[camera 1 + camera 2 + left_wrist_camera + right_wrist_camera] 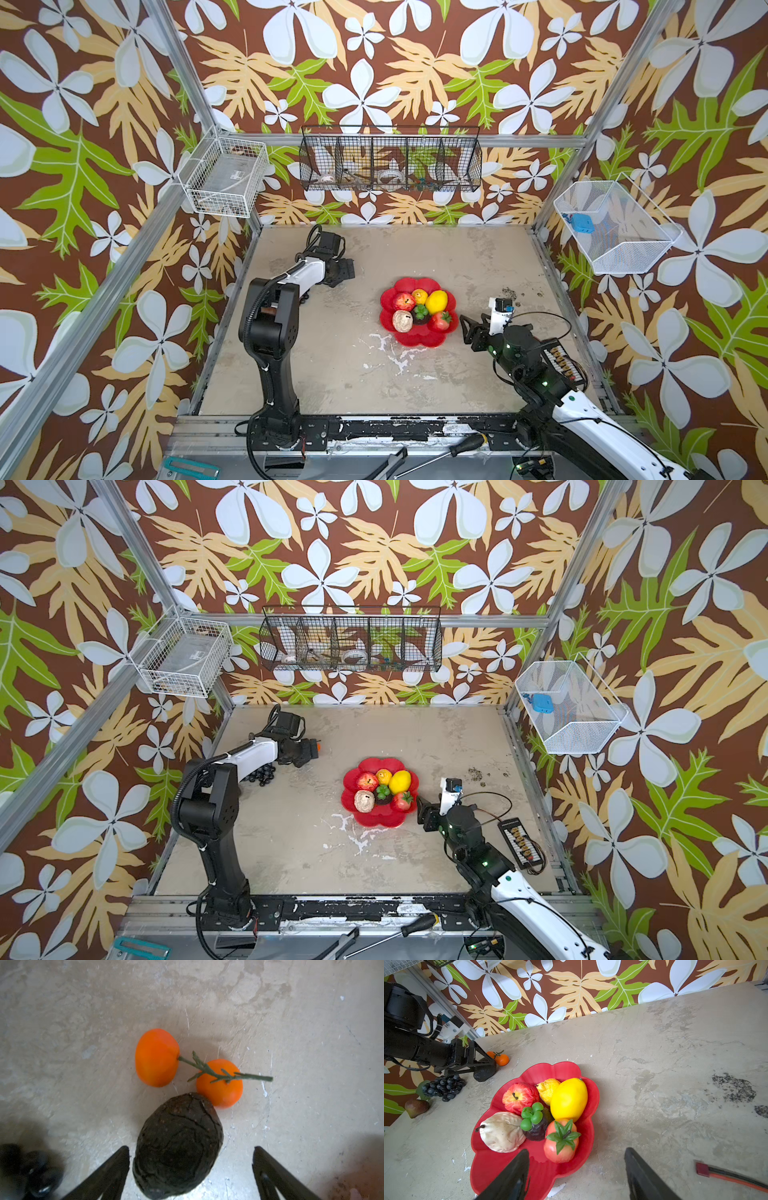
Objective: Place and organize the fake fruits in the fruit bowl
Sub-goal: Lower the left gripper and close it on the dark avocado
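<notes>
The red fruit bowl (pixel 417 338) (pixel 508 1165) holds an apple (pixel 402 300), two lemons (pixel 436 302), a cream lumpy piece (pixel 402 321), a dark fruit with green leaves (pixel 535 1124) and a tomato (pixel 560 1142). My left gripper (pixel 190 1147) (pixel 347 268) stands open astride the dark avocado (pixel 178 1147), which lies nearer one finger. Two stemmed oranges (pixel 156 1057) lie just beyond it. The grape bunch (pixel 444 1085) and a pear (pixel 416 1107) lie on the table at the left. My right gripper (pixel 577 1150) (pixel 465 328) hovers open and empty at the bowl's right rim.
Wire baskets hang on the walls: white (pixel 226 180), black (pixel 390 160), white (pixel 615 226). A terminal board (pixel 561 359) with cables lies at the right edge, and a red cable (pixel 726 1176) is near my right gripper. A screwdriver (pixel 465 444) rests on the front rail.
</notes>
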Controlling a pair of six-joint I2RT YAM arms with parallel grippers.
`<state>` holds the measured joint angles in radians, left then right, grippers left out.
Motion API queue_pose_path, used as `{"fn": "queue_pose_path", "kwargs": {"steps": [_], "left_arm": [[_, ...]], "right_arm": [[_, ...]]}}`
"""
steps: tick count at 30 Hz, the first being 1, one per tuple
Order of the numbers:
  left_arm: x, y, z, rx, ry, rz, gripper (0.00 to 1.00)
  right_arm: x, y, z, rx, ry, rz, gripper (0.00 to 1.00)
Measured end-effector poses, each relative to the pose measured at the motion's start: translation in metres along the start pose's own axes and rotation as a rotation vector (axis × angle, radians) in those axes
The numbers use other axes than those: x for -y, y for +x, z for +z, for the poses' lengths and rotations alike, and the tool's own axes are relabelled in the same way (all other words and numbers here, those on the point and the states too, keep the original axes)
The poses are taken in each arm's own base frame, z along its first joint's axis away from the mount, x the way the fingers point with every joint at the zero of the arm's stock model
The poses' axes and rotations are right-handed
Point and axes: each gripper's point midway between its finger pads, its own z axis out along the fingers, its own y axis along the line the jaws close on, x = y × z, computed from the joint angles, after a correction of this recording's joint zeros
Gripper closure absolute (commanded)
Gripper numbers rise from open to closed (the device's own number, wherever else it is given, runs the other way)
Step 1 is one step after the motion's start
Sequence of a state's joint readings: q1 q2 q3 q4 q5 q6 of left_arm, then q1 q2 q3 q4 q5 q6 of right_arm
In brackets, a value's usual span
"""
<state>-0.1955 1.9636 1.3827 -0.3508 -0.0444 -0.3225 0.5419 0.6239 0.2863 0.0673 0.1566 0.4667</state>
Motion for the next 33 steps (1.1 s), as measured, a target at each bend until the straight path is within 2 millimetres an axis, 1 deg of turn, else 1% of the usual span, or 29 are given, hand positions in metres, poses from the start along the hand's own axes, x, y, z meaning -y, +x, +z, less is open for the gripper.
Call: {"fn": "queue_pose_path", "kwargs": {"steps": [3, 5, 9, 14, 19, 27, 33], "left_arm": [[0.003, 0.006, 0.0, -0.007, 0.0, -0.004, 0.13], [-0.001, 0.011, 0.003, -0.015, -0.017, -0.006, 0.13], [-0.009, 0.011, 0.008, -0.011, -0.06, -0.01, 0.14], [-0.013, 0.013, 0.015, -0.014, -0.085, -0.007, 0.15], [-0.012, 0.01, 0.02, -0.002, -0.084, -0.008, 0.23], [-0.004, 0.006, 0.022, 0.025, -0.063, -0.004, 0.33], [-0.002, 0.016, 0.025, 0.018, -0.069, 0.009, 0.38]], "right_arm": [[0.0, 0.0, 0.0, -0.001, 0.0, 0.0, 0.28], [0.0, 0.0, 0.0, -0.001, 0.0, 0.0, 0.28], [0.0, 0.001, 0.001, -0.005, 0.002, -0.001, 0.28], [0.0, 0.001, 0.002, -0.004, 0.002, -0.001, 0.28], [0.0, 0.001, 0.003, -0.004, 0.001, -0.001, 0.28], [-0.001, 0.0, 0.004, -0.001, -0.001, -0.001, 0.29], [-0.001, 0.001, 0.005, -0.003, -0.001, -0.002, 0.29]]}}
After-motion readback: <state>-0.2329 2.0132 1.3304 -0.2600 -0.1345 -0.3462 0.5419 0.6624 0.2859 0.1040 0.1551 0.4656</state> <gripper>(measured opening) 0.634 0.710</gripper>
